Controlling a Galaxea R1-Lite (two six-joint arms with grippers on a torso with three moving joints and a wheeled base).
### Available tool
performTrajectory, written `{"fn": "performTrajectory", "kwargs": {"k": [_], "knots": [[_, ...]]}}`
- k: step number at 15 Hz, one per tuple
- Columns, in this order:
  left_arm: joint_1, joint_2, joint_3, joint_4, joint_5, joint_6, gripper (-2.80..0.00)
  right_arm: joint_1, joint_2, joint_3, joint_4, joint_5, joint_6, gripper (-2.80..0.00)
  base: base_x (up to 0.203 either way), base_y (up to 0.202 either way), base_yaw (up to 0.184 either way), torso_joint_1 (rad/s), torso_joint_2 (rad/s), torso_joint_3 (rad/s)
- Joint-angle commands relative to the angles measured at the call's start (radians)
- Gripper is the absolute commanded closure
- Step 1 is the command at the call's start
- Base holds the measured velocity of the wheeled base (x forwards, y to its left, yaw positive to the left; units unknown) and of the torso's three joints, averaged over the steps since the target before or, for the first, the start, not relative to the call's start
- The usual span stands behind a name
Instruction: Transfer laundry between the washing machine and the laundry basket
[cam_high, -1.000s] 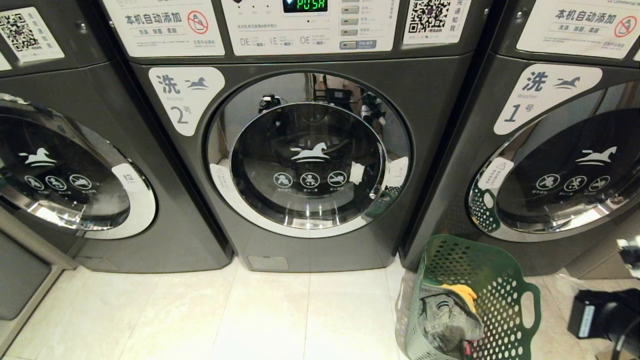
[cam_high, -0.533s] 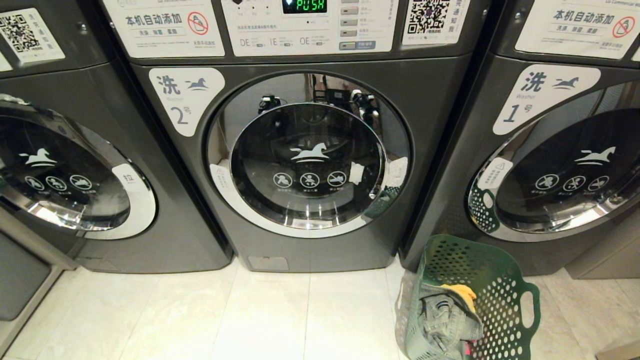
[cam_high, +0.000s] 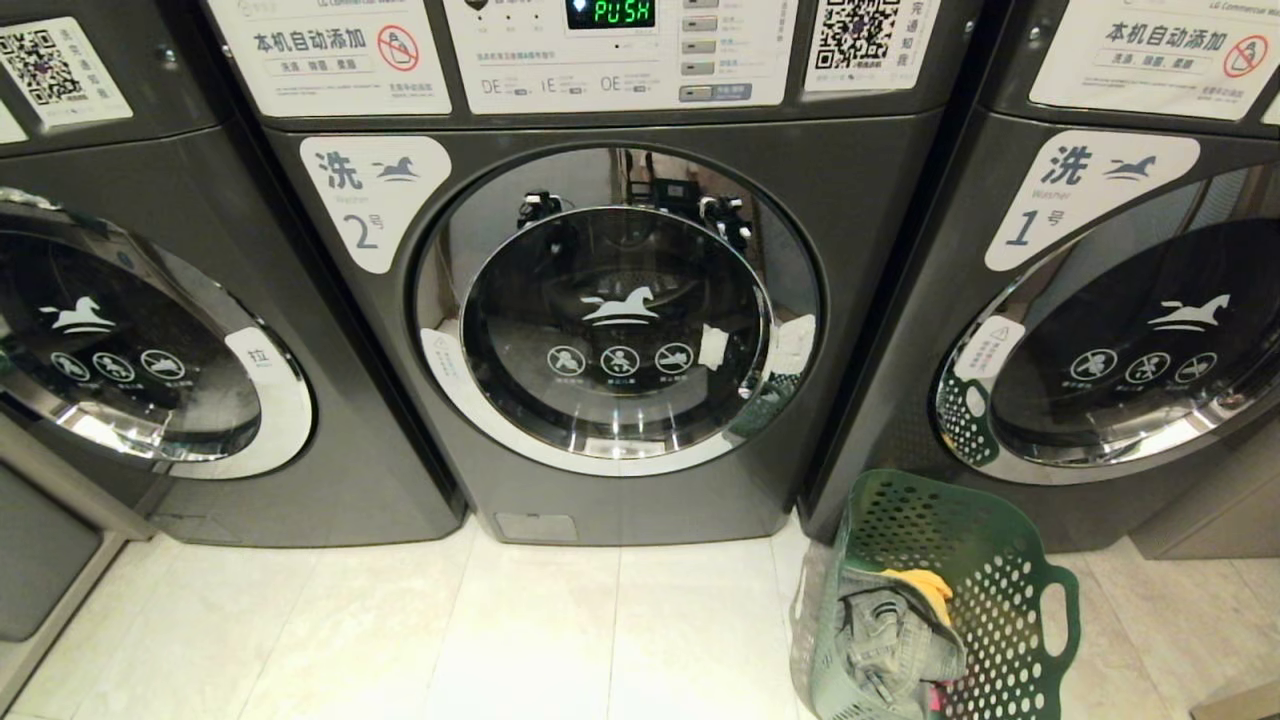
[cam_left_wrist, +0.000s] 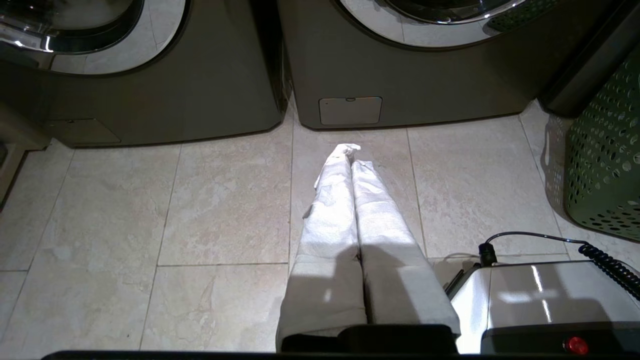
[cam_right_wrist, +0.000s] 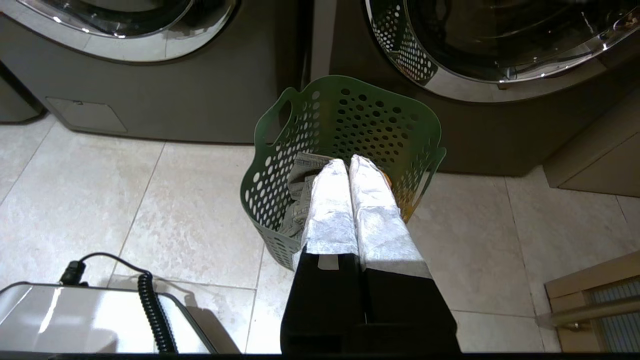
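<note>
The washing machine (cam_high: 615, 330) marked 2 stands in the middle with its round glass door closed. The green laundry basket (cam_high: 1000, 560) sits on the floor to its right, in front of the neighbouring washer. It holds the laundry: grey-green jeans (cam_high: 895, 635), a yellow-orange garment (cam_high: 925, 585) and a red scrap (cam_high: 935, 695). Neither arm shows in the head view. My left gripper (cam_left_wrist: 350, 152) is shut and empty, high over the tiles, back from the washer. My right gripper (cam_right_wrist: 348, 162) is shut and empty, and points at the basket (cam_right_wrist: 350, 110) and jeans (cam_right_wrist: 300, 185).
A like washer marked 1 (cam_high: 1130, 330) stands at the right and another (cam_high: 130, 340) at the left. My white base (cam_left_wrist: 540, 300) with its coiled cable (cam_right_wrist: 150, 310) lies between the arms. Wooden furniture (cam_right_wrist: 590, 300) stands at the far right.
The right arm, seen a second ago at the head view's lower right corner, has dropped out of that view. The washer, the basket and the laundry have not moved.
</note>
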Motion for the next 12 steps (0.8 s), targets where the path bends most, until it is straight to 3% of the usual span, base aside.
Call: {"fn": "performTrajectory", "kwargs": {"k": [1, 2, 3, 5, 7, 12], "knots": [[0.001, 0.0, 0.037, -0.124, -0.002, 0.004, 0.0, 0.0, -0.008, 0.026, -0.055, 0.002, -0.001, 0.0, 0.0, 0.0, 0.0, 0.0, 0.0, 0.0], [0.0, 0.0, 0.071, -0.25, -0.001, 0.005, 0.0, 0.0, -0.008, 0.042, -0.123, 0.003, -0.006, 0.0, 0.0, 0.0, 0.0, 0.0, 0.0, 0.0], [0.001, 0.001, 0.09, -0.305, 0.009, 0.007, 0.0, 0.0, -0.007, 0.045, -0.146, 0.002, -0.009, 0.0, 0.0, 0.0, 0.0, 0.0, 0.0, 0.0], [0.0, 0.001, 0.092, -0.291, 0.02, -0.009, 0.0, 0.0, -0.007, 0.045, -0.158, -0.003, -0.008, 0.0, 0.0, 0.0, 0.0, 0.0, 0.0, 0.0], [0.0, 0.001, 0.091, -0.233, 0.016, -0.044, 0.0, 0.0, -0.008, 0.041, -0.088, -0.004, 0.031, 0.0, 0.0, 0.0, 0.0, 0.0, 0.0, 0.0], [0.0, 0.0, 0.092, -0.24, 0.016, -0.046, 0.0, 0.0, -0.009, 0.044, -0.105, -0.006, 0.047, 0.0, 0.0, 0.0, 0.0, 0.0, 0.0, 0.0]]}}
